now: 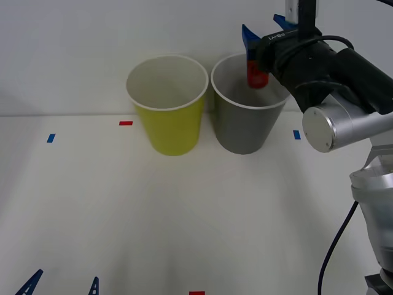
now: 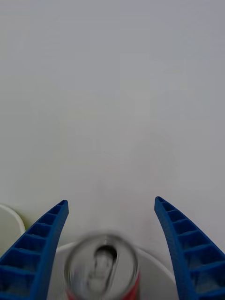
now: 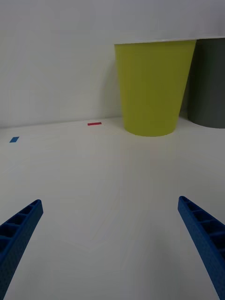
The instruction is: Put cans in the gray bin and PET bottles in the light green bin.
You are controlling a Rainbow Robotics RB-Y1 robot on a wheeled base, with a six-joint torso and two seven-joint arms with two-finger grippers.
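Note:
A small red can (image 1: 258,77) with a silver top (image 2: 102,267) hangs blurred in the mouth of the gray bin (image 1: 244,129), just under my right gripper (image 1: 263,34). In the right wrist view that gripper (image 2: 111,201) is open, its blue fingers spread clear of the can, with the gray bin's white rim (image 2: 157,265) below. The light green bin (image 1: 172,126) stands touching the gray bin's left side. My left gripper (image 1: 61,286) is open, low at the table's near left, looking toward the light green bin (image 3: 152,89) and the gray bin (image 3: 211,79). PET bottles are out of view.
Small red (image 1: 126,123) and blue (image 1: 51,138) tape marks lie on the white table. Another blue mark (image 1: 296,134) sits right of the gray bin. A white wall stands close behind the bins. My right arm's elbow (image 1: 334,126) overhangs the table's right side.

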